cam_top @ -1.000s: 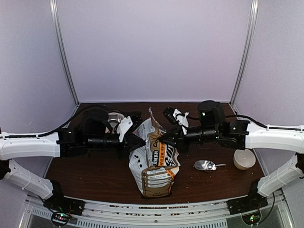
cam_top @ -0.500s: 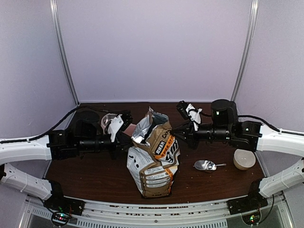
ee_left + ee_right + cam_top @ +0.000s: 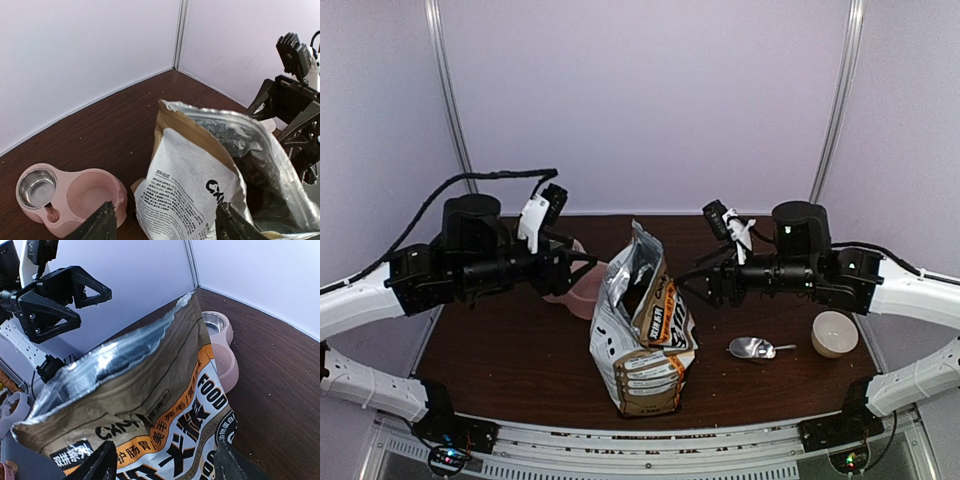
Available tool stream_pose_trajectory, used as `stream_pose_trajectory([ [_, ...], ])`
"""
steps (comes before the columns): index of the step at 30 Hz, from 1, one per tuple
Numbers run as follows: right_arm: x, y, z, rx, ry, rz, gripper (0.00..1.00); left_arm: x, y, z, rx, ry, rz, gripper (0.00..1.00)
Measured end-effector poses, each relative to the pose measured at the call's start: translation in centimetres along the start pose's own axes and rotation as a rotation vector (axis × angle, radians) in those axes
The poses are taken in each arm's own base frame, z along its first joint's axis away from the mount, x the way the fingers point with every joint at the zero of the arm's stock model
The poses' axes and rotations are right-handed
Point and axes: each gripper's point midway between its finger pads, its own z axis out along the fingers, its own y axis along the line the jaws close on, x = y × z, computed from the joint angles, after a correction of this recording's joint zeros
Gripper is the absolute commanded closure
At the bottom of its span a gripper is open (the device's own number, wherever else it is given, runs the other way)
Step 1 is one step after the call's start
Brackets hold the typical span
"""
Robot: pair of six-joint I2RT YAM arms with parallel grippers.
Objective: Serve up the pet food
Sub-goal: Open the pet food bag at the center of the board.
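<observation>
I have both pincers hanging off the table with the pet food bag (image 3: 642,335) standing between them, its torn top gaping upward. The left gripper (image 3: 165,227) is spread wide with nothing in it. From its own camera the bag's white panel fills the space ahead of the two fingertips, clear of both. The pink feeder (image 3: 117,195) sits off the outer side of one fingertip, lower on the table, with a steel bowl in one basin.

The right gripper (image 3: 162,465) is likewise parted and empty, facing the orange-lettered side of the bag from just beside it without touching. Below it, toward the near edge, lies the metal scoop (image 3: 753,348), and a pale cup (image 3: 834,334) stands farther out under that arm.

The pet food itself I can't really make out: the bag's mouth shows only foil and a dark interior.
</observation>
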Motion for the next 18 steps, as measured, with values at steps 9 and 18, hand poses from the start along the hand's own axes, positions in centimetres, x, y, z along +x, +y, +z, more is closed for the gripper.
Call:
stream_pose_trajectory([
  [9, -6.9, 0.4, -2.2, 0.056, -0.082, 0.246, 0.33, -7.9, -1.0, -1.8, 0.016, -0.043, -0.235, 0.23],
  [18, -6.0, -0.8, -1.4, 0.229, 0.03, 0.439, 0.35, -2.1, -3.6, 3.0, 0.101, 0.247, -0.362, 0.18],
])
